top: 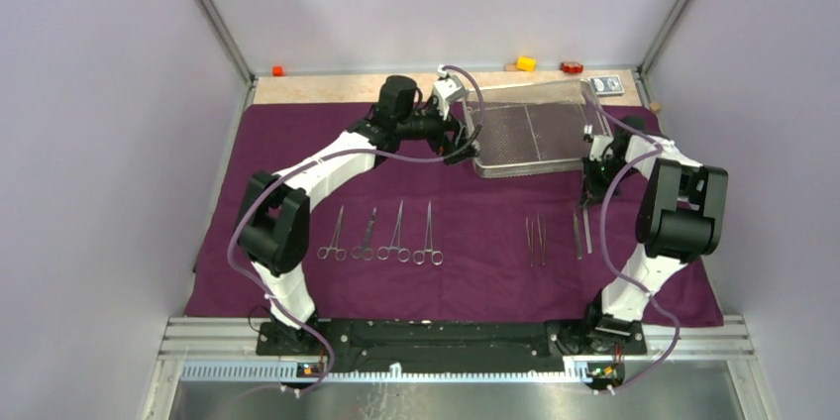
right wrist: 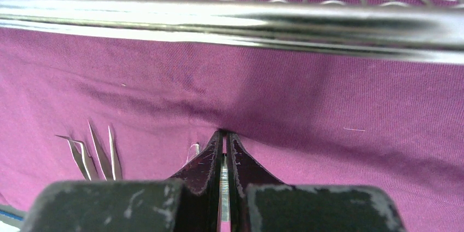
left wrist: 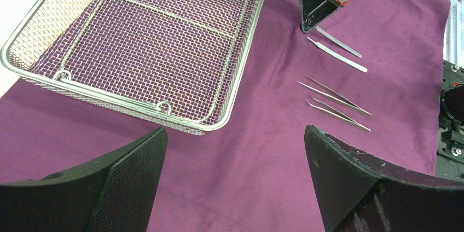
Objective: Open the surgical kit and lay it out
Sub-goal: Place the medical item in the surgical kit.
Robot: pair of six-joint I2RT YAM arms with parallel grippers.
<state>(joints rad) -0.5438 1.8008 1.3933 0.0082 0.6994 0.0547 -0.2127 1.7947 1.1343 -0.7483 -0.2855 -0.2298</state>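
You have the dark purple cloth (top: 475,281) spread flat across most of the overhead frame. The wire-mesh tray (top: 530,133) sits on it in the upper centre-right, with purple showing through its mesh.

Four ring-handled clamps (top: 381,235) lie side by side at lower centre-left, rings toward the bottom edge. The tweezers (top: 536,240) lie at lower centre-right. In the left wrist view you can count two of them, right of the tray.

Your left gripper (top: 466,140) hovers at the tray's left end in the overhead frame. Its own camera shows its fingers (left wrist: 126,188) spread wide with nothing between them, and the tray's near rim lies just beyond.

Your right gripper (top: 594,180) points down by the tray's lower right corner. In its own view the jaws are pressed together, tips at the cloth just short of the rim that crosses the top of the frame. Creases run in toward the tips, but you cannot tell whether cloth is caught.

Along the top edge sit an orange block (top: 278,70), a yellow block (top: 525,63), a red block (top: 572,67) and a card packet (top: 606,84).
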